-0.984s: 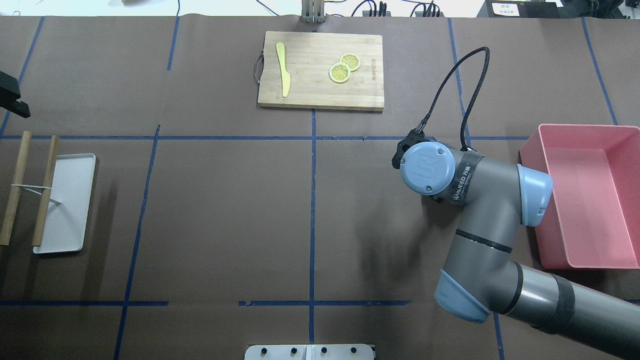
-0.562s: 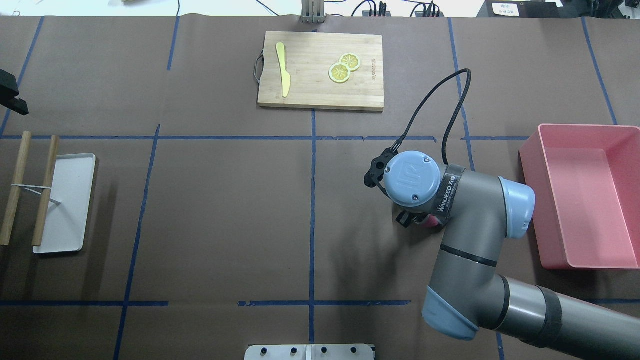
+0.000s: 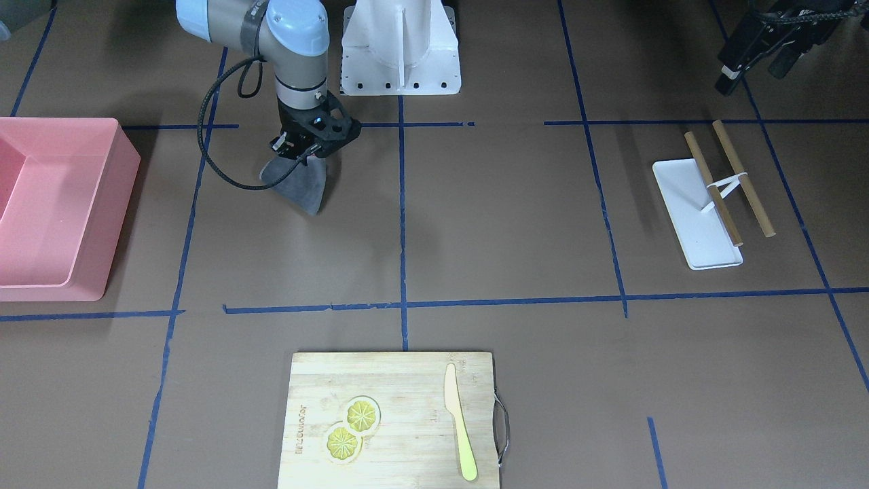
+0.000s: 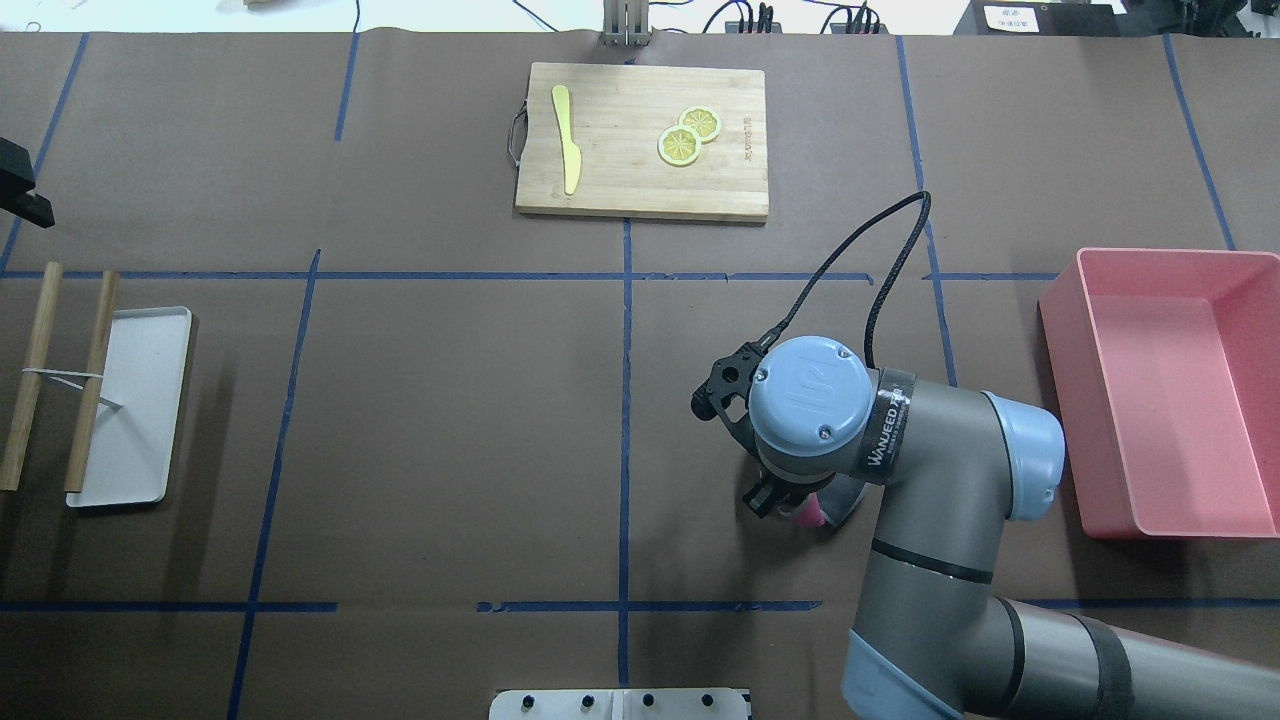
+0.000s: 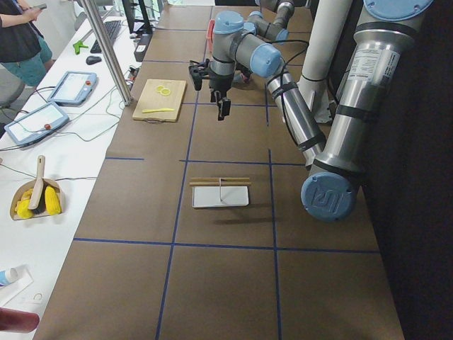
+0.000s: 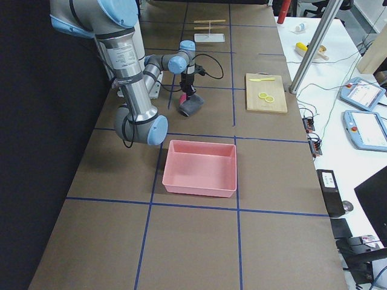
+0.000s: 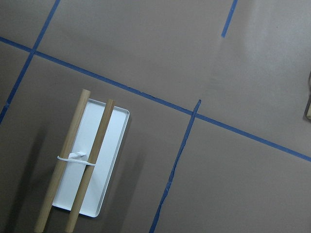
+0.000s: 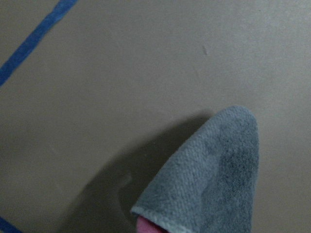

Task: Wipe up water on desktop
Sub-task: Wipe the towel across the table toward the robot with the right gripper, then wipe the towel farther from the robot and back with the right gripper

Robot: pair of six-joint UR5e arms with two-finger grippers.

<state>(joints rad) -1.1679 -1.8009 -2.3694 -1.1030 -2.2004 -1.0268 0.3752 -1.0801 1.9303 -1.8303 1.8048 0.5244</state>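
Front-facing view. My right gripper, upper left of frame, is clamped on the top of a grey cloth. The wrist points straight down so that the cloth hangs and trails onto the desktop. From this angle its lower edge seems to lie on the surface. Judgement: held this way so the free end can be dragged flat. My left gripper is parked in the upper right corner. Its jaws stand open.

Overhead view. My own wrist covers the grip. Only a pink edge and some grey of the cloth show below it, right of centre. The pink bin sits near, at the right edge. It bounds any stroke that way.

Right side view. The cloth is bunched under the far end of my arm, beyond the bin and left of the cutting board. No obstacle is close.

Left wrist view. The white tray with two tied sticks is in the lower left, well apart from the work.

Right wrist view. The cloth tip is in the lower right, casting a shadow. I can make out no water on the surface ahead.
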